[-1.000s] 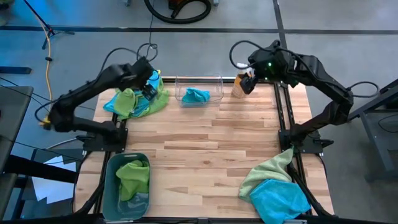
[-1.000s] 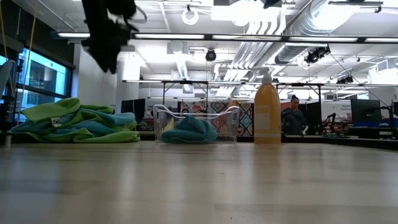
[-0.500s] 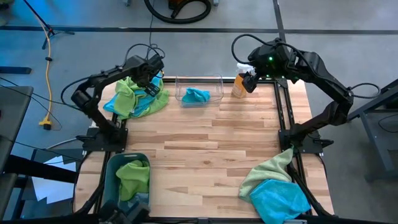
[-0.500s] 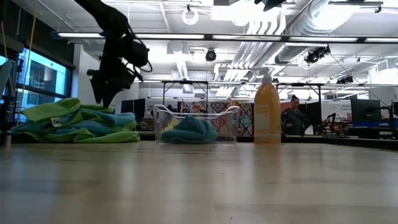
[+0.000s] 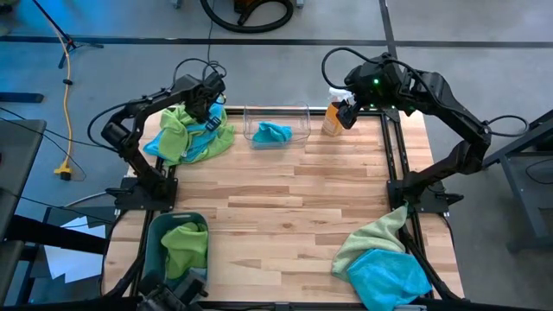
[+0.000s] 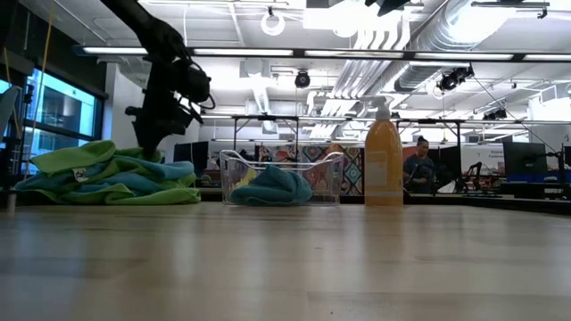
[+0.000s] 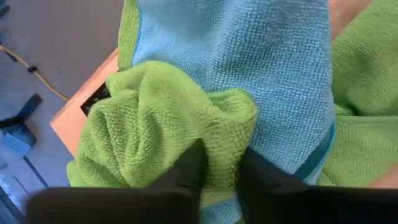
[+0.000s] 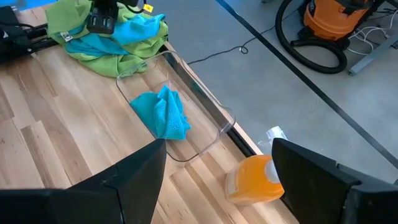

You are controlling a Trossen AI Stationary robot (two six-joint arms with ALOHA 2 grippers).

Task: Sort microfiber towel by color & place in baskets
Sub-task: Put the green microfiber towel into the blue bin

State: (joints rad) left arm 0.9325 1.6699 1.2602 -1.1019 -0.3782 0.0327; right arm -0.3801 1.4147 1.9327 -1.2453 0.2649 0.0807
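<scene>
Pinched a lime-green towel (image 7: 168,124) fold between left gripper (image 7: 217,171) fingers atop the pile; best lifted straight, shedding the turquoise towel (image 7: 273,68) beneath.

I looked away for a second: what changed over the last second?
The left gripper came down onto the towel pile and pinched a green towel. The right gripper, clear basket, spray bottle and other towels stayed put.

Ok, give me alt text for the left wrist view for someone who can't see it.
The left gripper pinches a fold of green towel between its dark fingers, atop a blue towel in a pile at the table's edge.
</scene>
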